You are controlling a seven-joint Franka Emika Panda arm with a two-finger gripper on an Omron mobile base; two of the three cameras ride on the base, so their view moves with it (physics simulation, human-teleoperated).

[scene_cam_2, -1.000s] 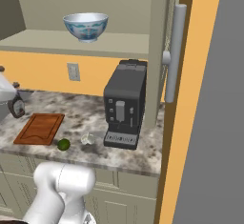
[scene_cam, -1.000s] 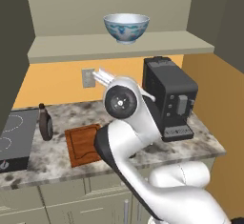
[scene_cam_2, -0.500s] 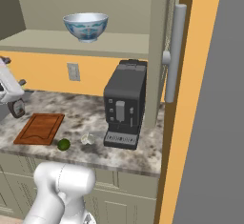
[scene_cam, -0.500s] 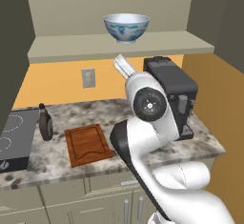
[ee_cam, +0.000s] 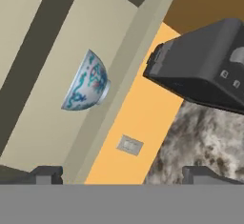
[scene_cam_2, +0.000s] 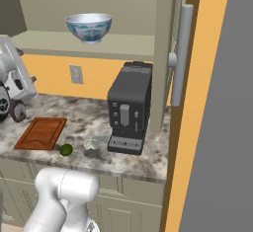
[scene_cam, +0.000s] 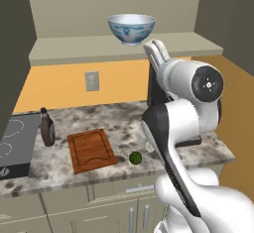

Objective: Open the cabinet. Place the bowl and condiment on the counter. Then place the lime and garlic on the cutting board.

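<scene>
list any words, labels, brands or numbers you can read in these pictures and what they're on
There is no readable text.
The coffee machine has buttons and a front panel, but no legible marks.
The condiment carries no visible label.
The bowl shows only a blue pattern, no lettering.
The wall outlet is blank.

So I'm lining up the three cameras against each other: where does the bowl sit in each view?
Left base view: the bowl stands top centre on the cabinet shelf, above the wall outlet.
Right base view: upper left on the shelf, left of the coffee machine.
Hand view: left of centre, rolled sideways.
Shared landmark: the outlet, below the shelf in all three.
</scene>
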